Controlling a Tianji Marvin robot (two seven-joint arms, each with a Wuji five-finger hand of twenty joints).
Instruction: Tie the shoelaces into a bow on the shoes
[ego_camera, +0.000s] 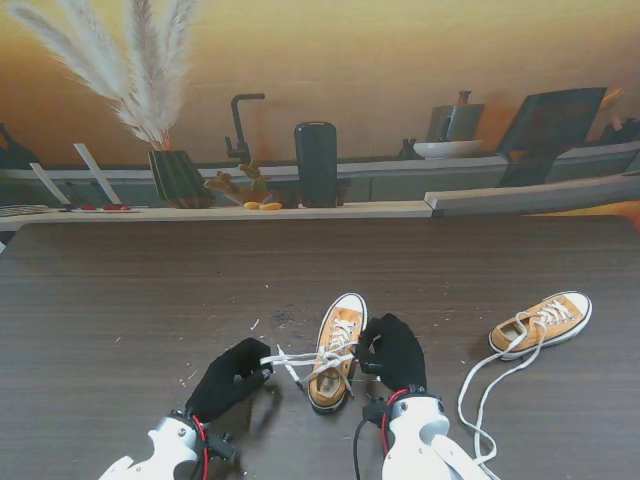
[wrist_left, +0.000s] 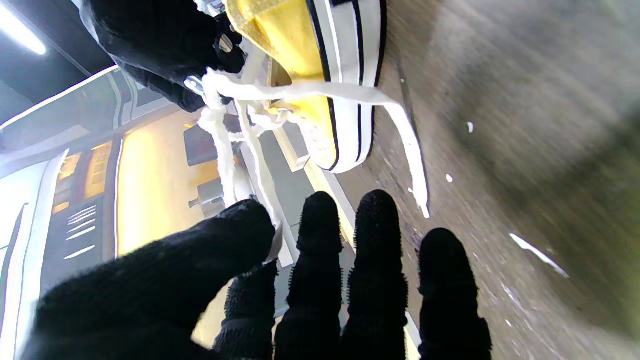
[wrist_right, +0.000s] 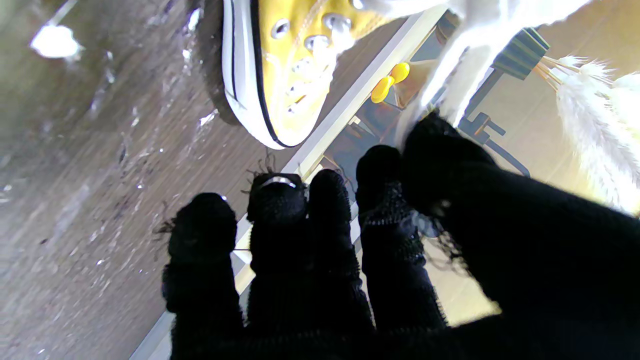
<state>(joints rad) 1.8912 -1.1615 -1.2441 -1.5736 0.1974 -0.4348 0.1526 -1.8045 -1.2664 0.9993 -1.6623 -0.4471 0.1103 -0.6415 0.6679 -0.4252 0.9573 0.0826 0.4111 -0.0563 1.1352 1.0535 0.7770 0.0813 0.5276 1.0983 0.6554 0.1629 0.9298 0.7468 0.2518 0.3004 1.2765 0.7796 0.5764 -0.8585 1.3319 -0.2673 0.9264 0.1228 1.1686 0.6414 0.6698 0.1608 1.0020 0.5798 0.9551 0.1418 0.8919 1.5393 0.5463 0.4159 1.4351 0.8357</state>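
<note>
- Shoes: two orange canvas shoes with white soles sit on the dark wooden table (ego_camera: 120, 290). The near shoe (ego_camera: 337, 350) lies between the two hands, toe pointing away from me. The second shoe (ego_camera: 543, 322) lies well apart on the right, its toe pointing right and away.
- Laces, near shoe: the white laces (ego_camera: 305, 358) run from the eyelets toward both hands. One strand stretches leftward across to the left hand. A loose end (wrist_left: 412, 165) lies flat on the table beside the sole.
- Left hand (ego_camera: 232, 378): black-gloved, positioned to the left of the near shoe. In the left wrist view the thumb (wrist_left: 210, 250) presses a lace strand against the index finger; the hand is pinched on that strand. The other three fingers extend straight and hold nothing.
- Right hand (ego_camera: 397, 352): black-gloved, just beside the right side of the near shoe. In the right wrist view the thumb (wrist_right: 440, 150) and index finger meet at a white lace strand (wrist_right: 465, 70) that rises away from them. The hand appears pinched on this strand; the exact contact is blurred. The remaining fingers sit close together, slightly curled.
- Laces, second shoe: the lace (ego_camera: 480, 400) is untied and trails in a long loop over the table toward me.
- Surface: small white specks are scattered on the table around the near shoe.
- Background: a vase of pampas grass (ego_camera: 150, 90) and a dark cylinder (ego_camera: 316, 163) stand on the ledge beyond the table.
</note>
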